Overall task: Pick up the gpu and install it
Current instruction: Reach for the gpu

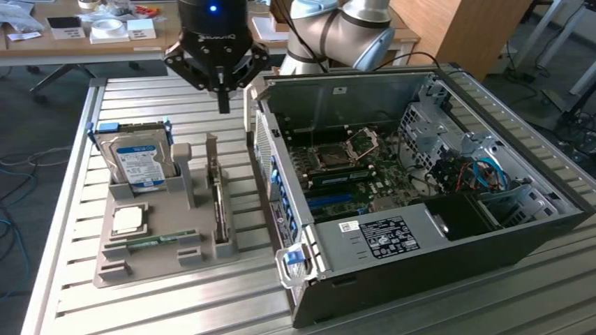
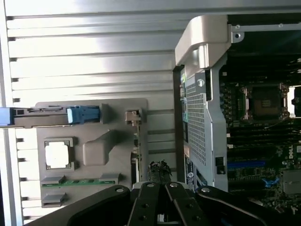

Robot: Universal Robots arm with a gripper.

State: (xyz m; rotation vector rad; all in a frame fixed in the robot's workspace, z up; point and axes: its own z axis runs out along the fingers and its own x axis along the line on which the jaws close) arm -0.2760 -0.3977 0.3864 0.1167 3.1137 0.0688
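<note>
The gpu stands on edge in a slot of the grey holder tray, a thin dark card with a pale metal end bracket. In the wrist view the gpu appears edge-on, its bracket end toward the far part of the tray. My gripper hangs above the far end of the tray, over the table slats, with its fingers pressed together and nothing between them. The wrist view has the gripper shut well above the card, apart from it.
The open PC case lies on the exterior view's right, motherboard exposed. On the tray sit a blue-labelled hard drive, a CPU and a green RAM stick. The slatted table surrounds them.
</note>
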